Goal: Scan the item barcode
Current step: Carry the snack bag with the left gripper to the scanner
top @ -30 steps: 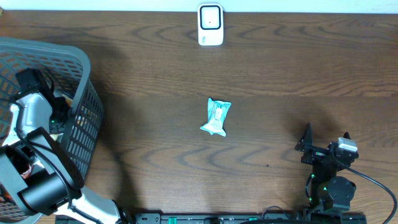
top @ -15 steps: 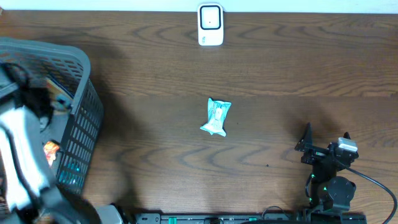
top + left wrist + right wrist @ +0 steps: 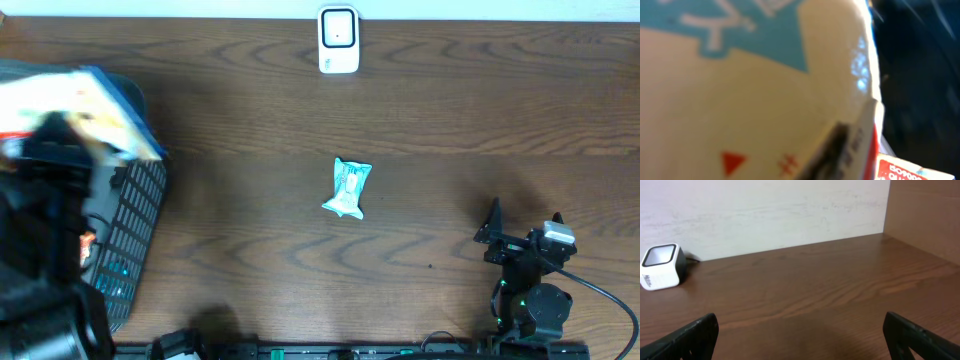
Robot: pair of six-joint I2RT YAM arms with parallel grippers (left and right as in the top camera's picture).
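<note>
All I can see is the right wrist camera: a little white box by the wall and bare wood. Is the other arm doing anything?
Observer: Yes. From overhead, the left arm holds a white-and-blue packet over a grey basket at the left end of the table.
Operator: Anything lying on the table?
Observer: One small teal-and-white sachet lies near the middle, clear of both arms.
Operator: Can you read a barcode on the held packet?
Observer: No. It fills the left wrist camera, blurred; I make out blue print and a red triangle, no barcode.
</note>
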